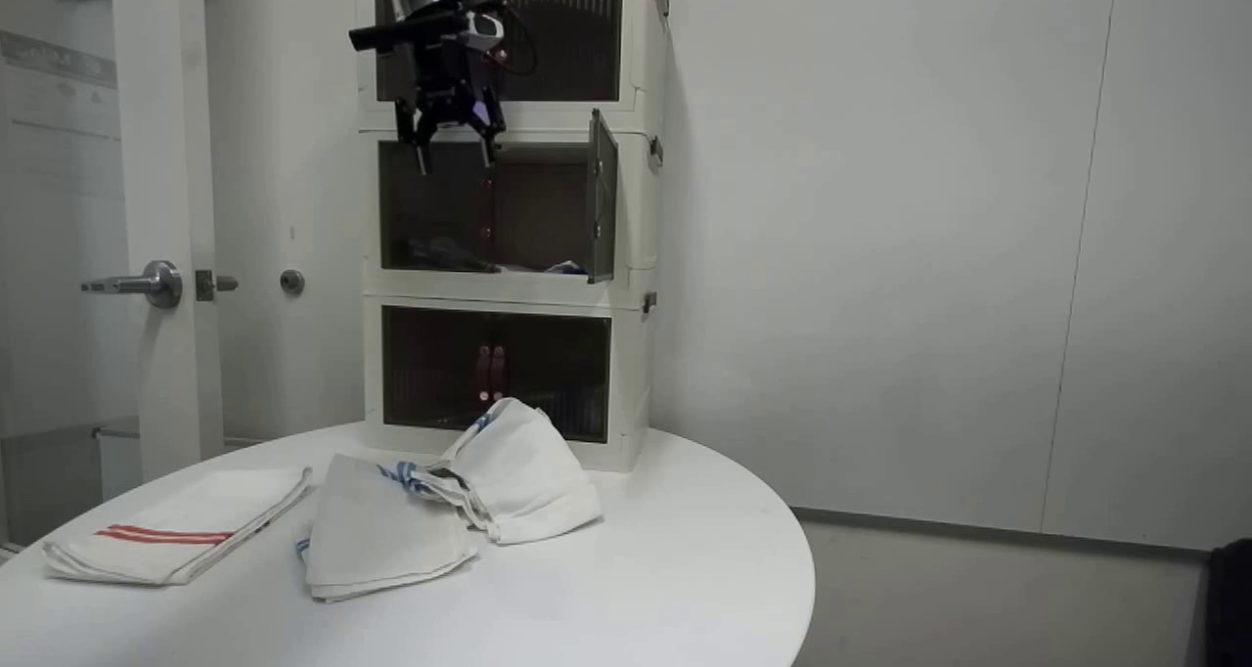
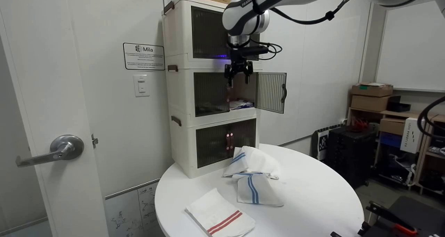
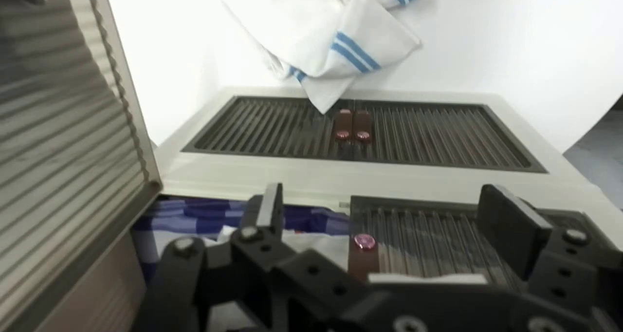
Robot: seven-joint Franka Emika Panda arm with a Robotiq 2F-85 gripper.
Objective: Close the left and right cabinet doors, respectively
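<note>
In an exterior view, left of centre: left cabinet door [image 1: 435, 222] appears closed, right cabinet door [image 1: 603, 198] stands swung out; in front, my pincer [image 1: 457, 161] hangs spread and empty, likely so as to push the right one home

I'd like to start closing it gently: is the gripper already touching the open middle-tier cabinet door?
Apart. In an exterior view, the gripper hangs clear of the open cabinet door, with the middle compartment showing in the gap between them.

Wrist view seemingly downward past door [image 3: 63, 137]
</note>
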